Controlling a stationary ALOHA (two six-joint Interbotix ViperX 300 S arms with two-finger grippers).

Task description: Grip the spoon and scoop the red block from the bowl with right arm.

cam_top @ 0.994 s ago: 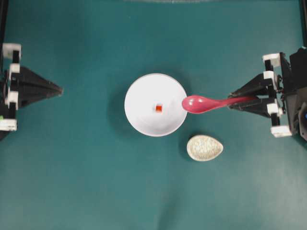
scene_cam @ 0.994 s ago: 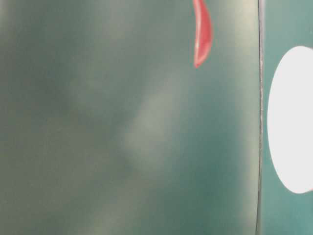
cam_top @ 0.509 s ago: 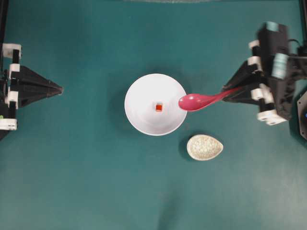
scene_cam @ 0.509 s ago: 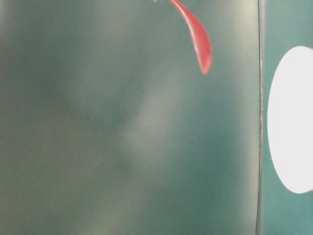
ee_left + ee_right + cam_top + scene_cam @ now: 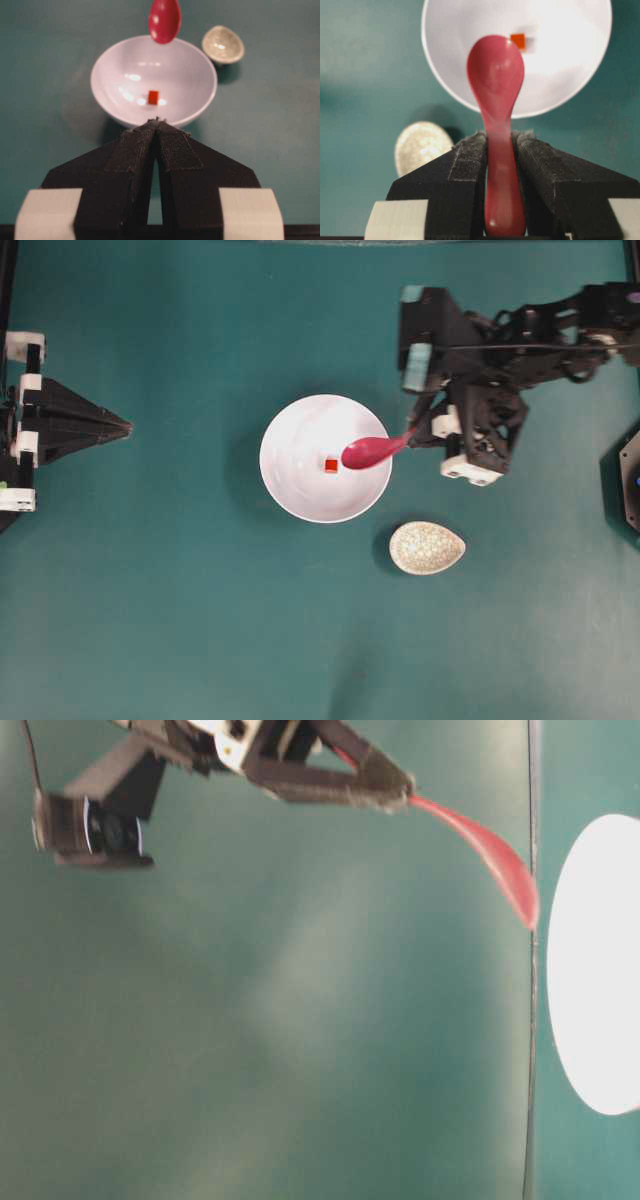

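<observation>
At far left, the left gripper rests with fingers pressed together, holding nothing. At centre, the red block lies in the white bowl. The right gripper pinches the spoon, scoop over the bowl's right rim.

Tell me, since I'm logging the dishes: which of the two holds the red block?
The large plain white bowl holds the red block. The small speckled egg-shaped dish beside it has nothing in it.
</observation>
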